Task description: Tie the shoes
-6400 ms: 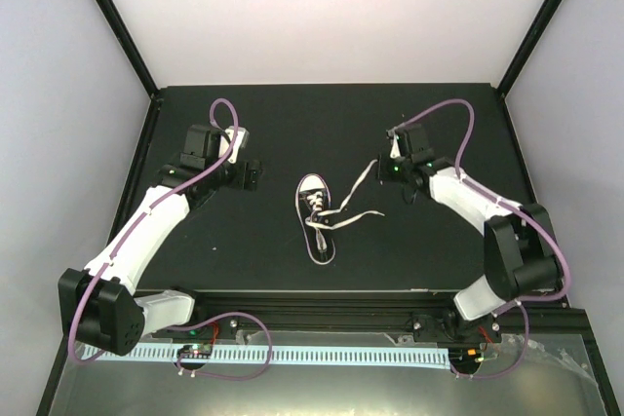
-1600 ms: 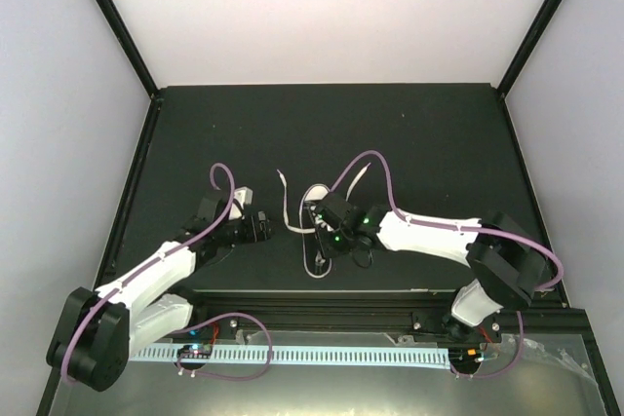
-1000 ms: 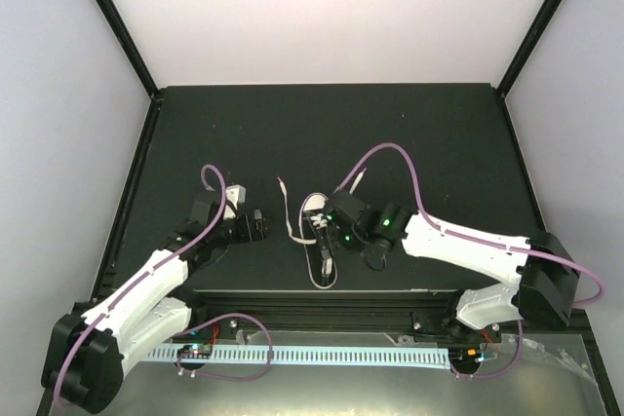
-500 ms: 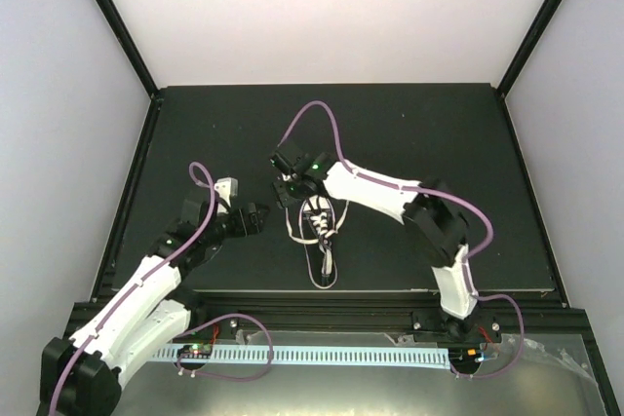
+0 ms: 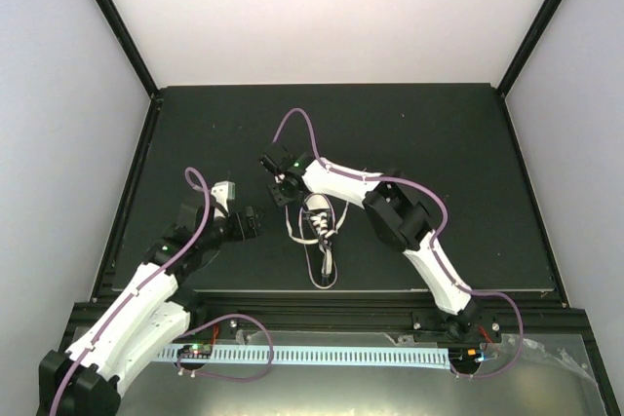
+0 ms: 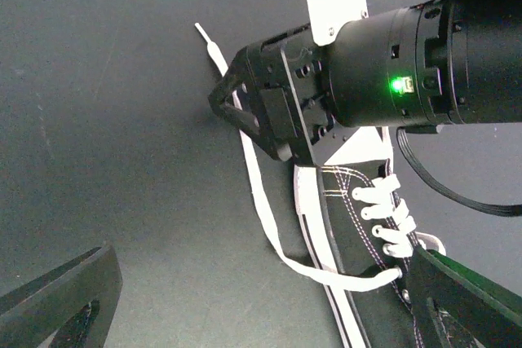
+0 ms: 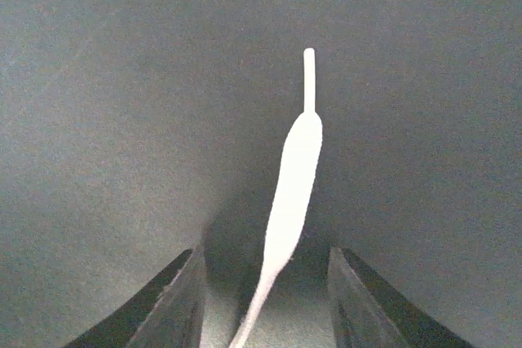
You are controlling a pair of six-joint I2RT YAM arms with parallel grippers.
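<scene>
my right gripper [image 5: 283, 188] just above toe of sneaker [image 5: 321, 233], mid-frame, jaws apart, lace end [image 7: 295, 173] lying between them. my left gripper [image 5: 253, 222] wide open, left of sneaker, apart. wide room toward top, right edges of black table [image 5: 439, 133].

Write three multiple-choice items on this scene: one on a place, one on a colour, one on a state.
1. The right gripper is: A) over the shoe's heel; B) beside the shoe's far end, toward the left gripper; C) far right of it.
2. The laces are: A) red; B) black; C) white.
3. The left gripper is: A) open, empty; B) shut on a lace; C) shut on the shoe.
Key: 1B, the top view shows it; 2C, white in every view; 3A, its fingers stand wide apart, touching nothing.
</scene>
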